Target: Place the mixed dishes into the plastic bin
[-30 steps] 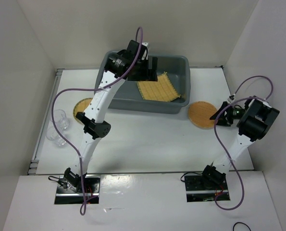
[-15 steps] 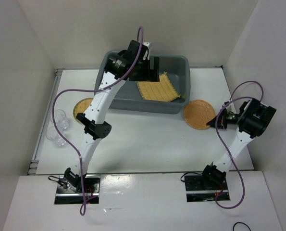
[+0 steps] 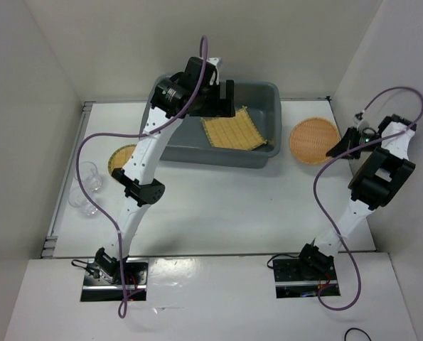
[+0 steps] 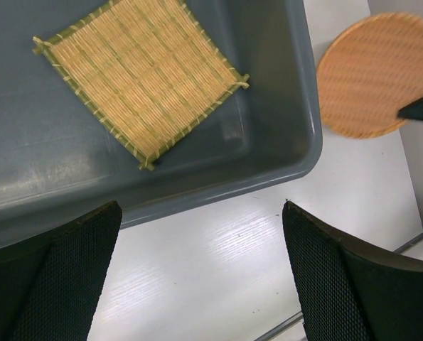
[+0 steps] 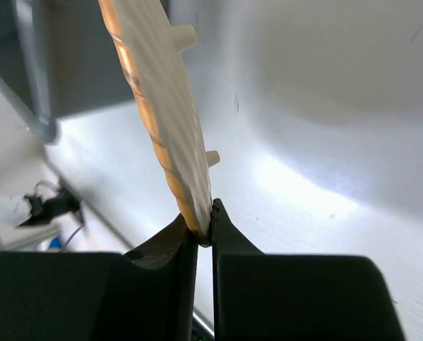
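The dark grey plastic bin stands at the back of the table, and the square yellow bamboo mat lies flat inside it. My right gripper is shut on the edge of the round orange straw mat, which hangs in the air to the right of the bin. The right wrist view shows that mat edge-on, pinched between my fingers. My left gripper hovers wide open over the bin's near wall, holding nothing. A round yellow straw mat lies left of the bin, partly hidden behind my left arm.
Small clear cups stand in a cluster near the table's left edge. White walls close in the table on the left, the right and the back. My left arm reaches up across the bin's left end.
My right gripper closed on the orange mat's edge, lifted it off the table and carried it back and to the right. My left arm stayed put.
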`<action>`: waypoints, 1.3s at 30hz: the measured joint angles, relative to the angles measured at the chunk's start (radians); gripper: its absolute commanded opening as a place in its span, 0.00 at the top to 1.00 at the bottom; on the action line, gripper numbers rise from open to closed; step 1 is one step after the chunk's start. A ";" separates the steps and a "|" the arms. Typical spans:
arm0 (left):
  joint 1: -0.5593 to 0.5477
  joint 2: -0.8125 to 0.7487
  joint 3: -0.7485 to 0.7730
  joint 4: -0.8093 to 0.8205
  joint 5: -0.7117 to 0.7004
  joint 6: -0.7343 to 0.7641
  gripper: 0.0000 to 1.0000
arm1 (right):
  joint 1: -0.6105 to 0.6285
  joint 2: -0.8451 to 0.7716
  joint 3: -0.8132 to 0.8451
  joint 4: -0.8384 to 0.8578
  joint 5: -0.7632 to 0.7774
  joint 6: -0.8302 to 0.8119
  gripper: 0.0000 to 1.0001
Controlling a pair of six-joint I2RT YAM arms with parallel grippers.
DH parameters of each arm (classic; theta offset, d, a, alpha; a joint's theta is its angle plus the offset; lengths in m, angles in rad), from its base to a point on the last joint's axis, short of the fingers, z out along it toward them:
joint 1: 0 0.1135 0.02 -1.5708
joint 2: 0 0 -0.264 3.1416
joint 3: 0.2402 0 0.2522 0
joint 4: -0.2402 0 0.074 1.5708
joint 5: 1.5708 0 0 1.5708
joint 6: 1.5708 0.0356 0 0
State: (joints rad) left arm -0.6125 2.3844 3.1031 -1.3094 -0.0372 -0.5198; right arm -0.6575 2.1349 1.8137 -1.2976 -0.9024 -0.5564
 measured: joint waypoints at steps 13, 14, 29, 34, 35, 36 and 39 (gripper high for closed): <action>0.004 -0.095 -0.001 -0.002 -0.130 0.018 0.00 | 0.273 -0.295 0.390 0.106 0.117 0.169 1.00; 0.007 -0.114 -0.006 0.000 -0.141 0.020 0.00 | 0.312 -0.292 0.449 0.110 0.131 0.172 1.00; 0.004 -0.433 -0.541 0.002 -0.357 -0.066 0.00 | 0.727 0.096 0.556 0.133 0.159 0.161 1.00; 0.031 -0.741 -0.973 0.077 -0.405 -0.137 0.00 | 0.727 0.257 0.583 0.123 0.193 0.129 1.00; 0.037 -0.823 -1.072 0.123 -0.407 -0.150 0.00 | 0.727 0.275 0.584 0.122 0.197 0.122 1.00; 0.045 -0.905 -1.173 0.160 -0.407 -0.172 0.00 | 0.727 0.291 0.589 0.116 0.200 0.116 1.00; 0.063 -1.160 -1.421 0.245 -0.403 -0.256 0.00 | 0.727 0.309 0.627 0.108 0.203 0.107 1.00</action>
State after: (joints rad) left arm -0.5495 1.2240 1.6817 -1.0641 -0.4400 -0.7753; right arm 0.0696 2.4443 2.4405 -1.1896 -0.6991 -0.4496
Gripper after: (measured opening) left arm 1.001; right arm 0.111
